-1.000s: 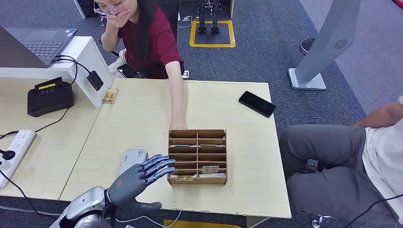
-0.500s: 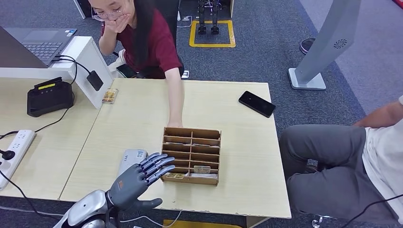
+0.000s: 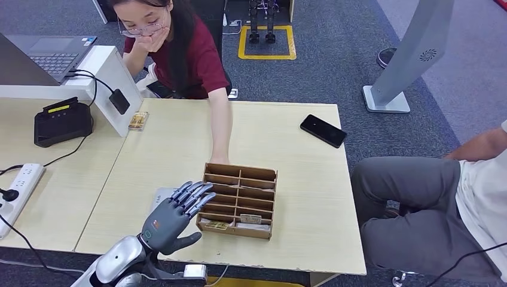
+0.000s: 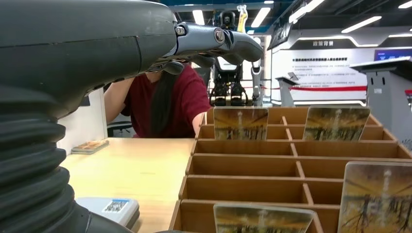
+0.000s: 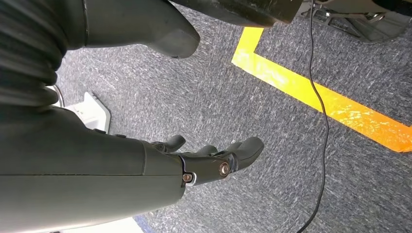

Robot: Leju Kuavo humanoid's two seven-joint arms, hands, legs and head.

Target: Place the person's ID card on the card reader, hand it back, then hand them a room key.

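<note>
Nearer the left robot hand (image 3: 173,216), the person-pushed key rack (image 3: 237,200) has slid.

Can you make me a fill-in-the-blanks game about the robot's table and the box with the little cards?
1. The wooden box holds little ____ in its slots.
2. The person's hand touches the box's ____ edge, away from the robot.
3. The black phone lies on the ____.
4. The robot's left hand holds ____.

Missing words: cards; far; table; nothing
</note>
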